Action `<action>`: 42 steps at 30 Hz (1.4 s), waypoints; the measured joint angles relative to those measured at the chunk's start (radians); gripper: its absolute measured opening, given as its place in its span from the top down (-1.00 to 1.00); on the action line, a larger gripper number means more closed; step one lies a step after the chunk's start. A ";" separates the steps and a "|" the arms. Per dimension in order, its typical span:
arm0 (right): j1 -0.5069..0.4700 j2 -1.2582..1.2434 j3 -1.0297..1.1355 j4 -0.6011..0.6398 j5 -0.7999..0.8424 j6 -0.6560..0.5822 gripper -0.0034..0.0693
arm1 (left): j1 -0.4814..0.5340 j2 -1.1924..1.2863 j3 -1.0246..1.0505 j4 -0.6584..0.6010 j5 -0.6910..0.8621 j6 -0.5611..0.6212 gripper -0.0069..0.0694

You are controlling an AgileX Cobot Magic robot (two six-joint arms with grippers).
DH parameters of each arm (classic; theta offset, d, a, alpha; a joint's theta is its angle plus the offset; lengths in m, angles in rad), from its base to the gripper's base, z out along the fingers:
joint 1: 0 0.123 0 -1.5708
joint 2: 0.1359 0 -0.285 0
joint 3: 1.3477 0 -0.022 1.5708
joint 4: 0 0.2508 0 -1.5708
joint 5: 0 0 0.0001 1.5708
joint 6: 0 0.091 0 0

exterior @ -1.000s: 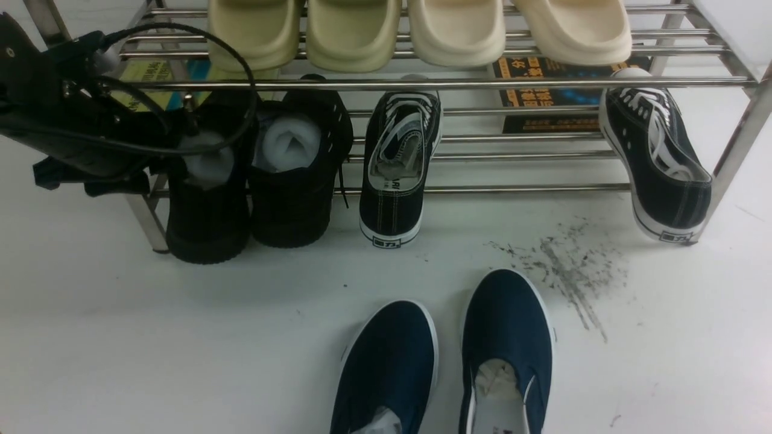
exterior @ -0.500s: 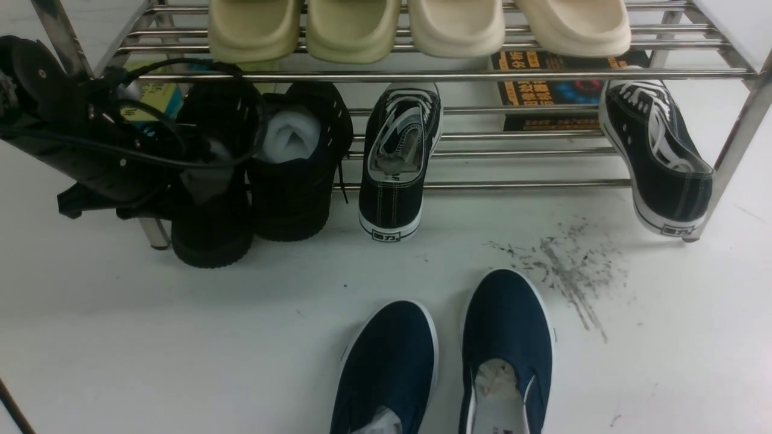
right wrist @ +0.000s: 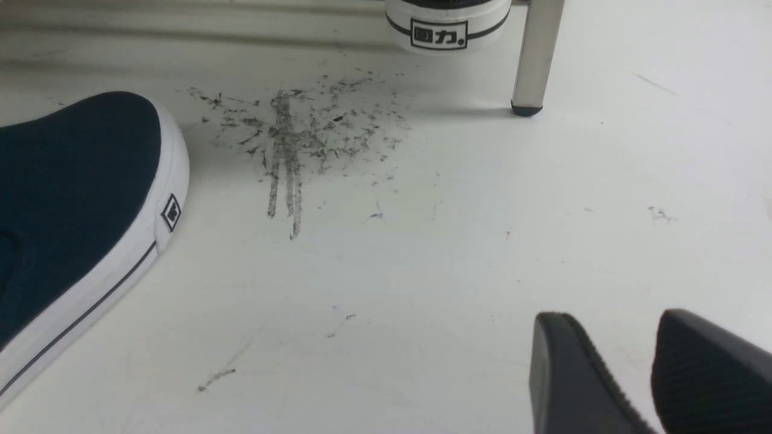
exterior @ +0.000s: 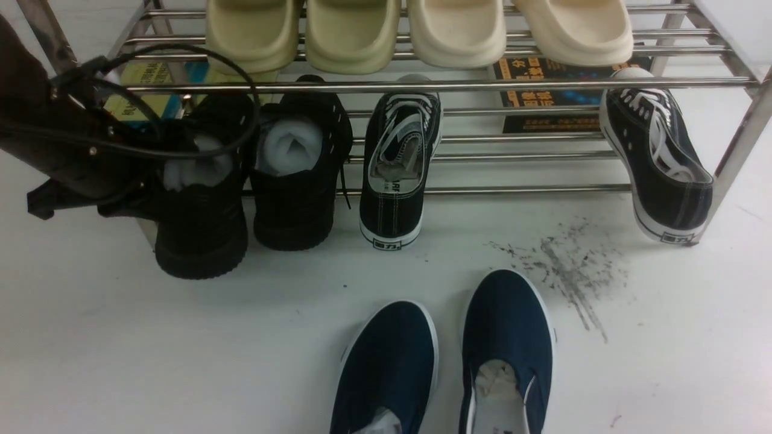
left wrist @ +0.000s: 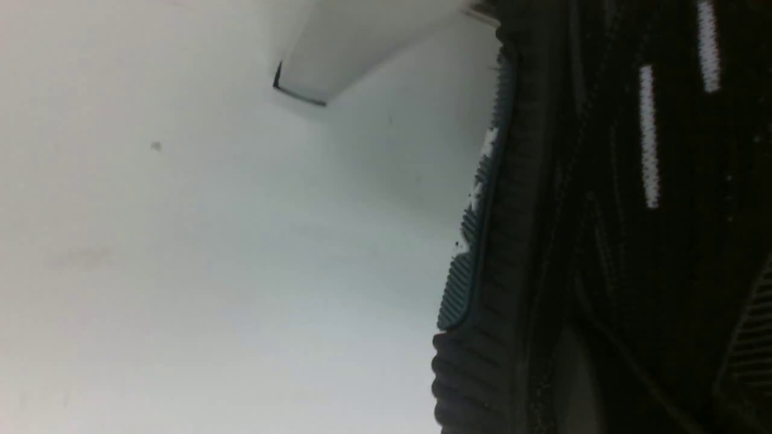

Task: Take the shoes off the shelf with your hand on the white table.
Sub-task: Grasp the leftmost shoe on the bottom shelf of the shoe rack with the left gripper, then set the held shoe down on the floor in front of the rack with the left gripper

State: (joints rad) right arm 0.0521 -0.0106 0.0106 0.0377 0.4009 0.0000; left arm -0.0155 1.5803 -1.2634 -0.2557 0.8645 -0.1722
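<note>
The two black knit shoes stand heel-out at the left end of the shelf's [exterior: 482, 84] lower tier. The left shoe [exterior: 202, 235] sticks out furthest, its heel over the white table [exterior: 151, 349]. The right shoe [exterior: 295, 199] sits beside it with white stuffing showing. My left gripper [exterior: 154, 187], bulky and black with looping cables, is shut on the left shoe's outer side. In the left wrist view that shoe [left wrist: 603, 211] fills the right part of the frame, with its ribbed sole and white dashes. My right gripper [right wrist: 612, 316] is open and empty low over the table.
Two black canvas sneakers [exterior: 398, 175] [exterior: 660, 163] lean on the lower tier. Several cream slippers [exterior: 416, 30] sit on the top tier. Two navy slip-ons [exterior: 389, 367] [exterior: 506, 337] lie on the table in front. Scuff marks [exterior: 567, 271] lie near the right shelf leg [right wrist: 537, 54].
The left black shoe has come further out of the shelf, toward me and slightly left, with my left gripper. The shelf shifted half a second ago and settled back.
</note>
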 joint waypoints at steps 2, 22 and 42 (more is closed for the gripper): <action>0.000 0.000 0.000 0.000 0.000 0.000 0.25 | 0.000 -0.051 0.000 -0.001 0.036 -0.011 0.80; 0.000 0.000 0.000 0.000 0.000 0.000 0.25 | 0.000 -0.489 0.502 0.119 0.191 -0.112 0.79; 0.000 0.000 0.000 0.001 0.000 0.000 0.25 | 0.000 -0.492 0.739 0.122 -0.057 -0.114 0.46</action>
State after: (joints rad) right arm 0.0521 -0.0106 0.0106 0.0386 0.4009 0.0000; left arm -0.0155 1.0884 -0.5243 -0.1341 0.8071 -0.2858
